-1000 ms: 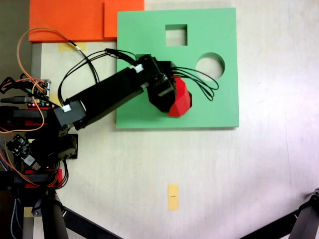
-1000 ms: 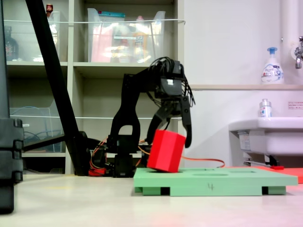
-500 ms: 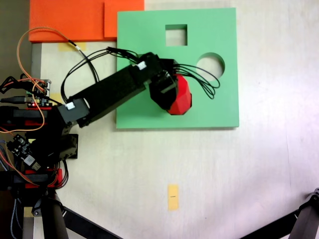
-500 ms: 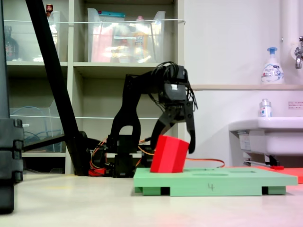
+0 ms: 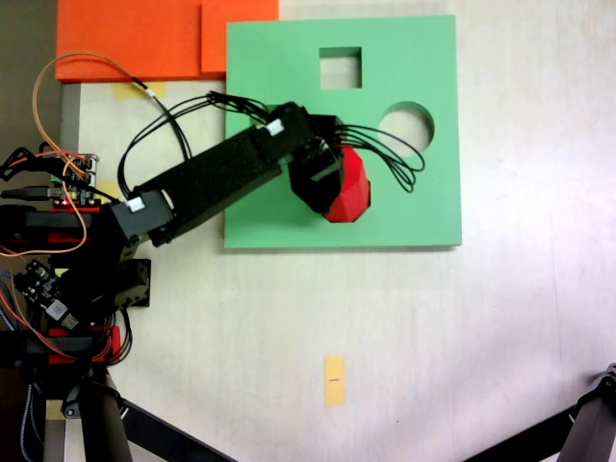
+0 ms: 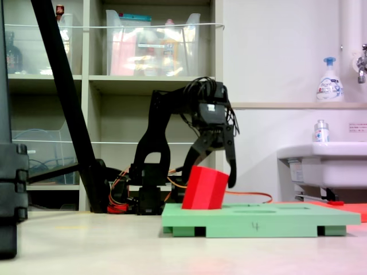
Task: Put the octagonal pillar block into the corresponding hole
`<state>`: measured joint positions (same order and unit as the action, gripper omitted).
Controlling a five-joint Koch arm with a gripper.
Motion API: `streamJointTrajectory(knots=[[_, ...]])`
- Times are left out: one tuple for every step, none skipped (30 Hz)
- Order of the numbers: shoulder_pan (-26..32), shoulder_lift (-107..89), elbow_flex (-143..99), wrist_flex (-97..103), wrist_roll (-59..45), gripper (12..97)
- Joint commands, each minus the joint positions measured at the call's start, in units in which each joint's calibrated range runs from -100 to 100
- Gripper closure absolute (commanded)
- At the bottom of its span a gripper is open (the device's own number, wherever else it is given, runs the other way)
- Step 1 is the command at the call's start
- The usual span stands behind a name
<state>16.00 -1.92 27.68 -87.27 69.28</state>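
My claw [image 6: 215, 172] straddles the tilted bright red octagonal foam block [image 6: 205, 188], jaws apart; block half-seated in green foam board [image 5: 404, 202], not flush.

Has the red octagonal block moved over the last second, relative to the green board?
Yes. The red octagonal block has dropped lower into the green board and stands less tilted; the gripper came down with it.

Red octagonal foam block [image 6: 205, 188] tilted on the flat green foam board [image 6: 275, 220], left of its round cutout [image 5: 406, 127].
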Motion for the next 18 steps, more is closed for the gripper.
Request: streamJointTrajectory(knots=[[0.29, 0.1, -0.66, 3.45, 0.0, 61.2], [0.24, 0.1, -0.86, 3.84, -0.83, 60.1], [0.2, 0.1, -0.86, 3.93, -1.9, 60.0], [0.15, 0.1, -0.96, 3.93, -2.74, 59.7], [0.15, 0.1, -1.26, 3.93, -3.61, 59.6], [0.15, 0.1, -1.46, 3.93, -4.64, 59.6], [0.15, 0.1, -1.46, 3.93, -5.52, 59.6], [0.15, 0.1, -1.46, 3.93, -6.4, 59.3], [0.15, 0.24, -1.46, 4.03, -7.18, 59.2], [0.2, 0.24, -1.46, 4.03, -7.28, 58.7], [0.24, 0.24, -1.46, 4.03, -7.28, 55.9], [0.29, 0.24, -1.66, 4.03, -7.23, 51.5], [0.29, -0.6, -2.16, 4.03, -7.23, 45.0], [0.34, -1.58, -2.36, 4.03, -7.23, 37.7], [0.34, -2.55, -2.46, 4.03, -7.28, 32.7], [0.34, -3.11, -2.56, 4.03, -7.28, 28.5], [0.29, -3.39, -2.56, 4.03, -7.28, 25.7], [0.29, -3.81, -2.56, 4.03, -7.28, 24.1]])
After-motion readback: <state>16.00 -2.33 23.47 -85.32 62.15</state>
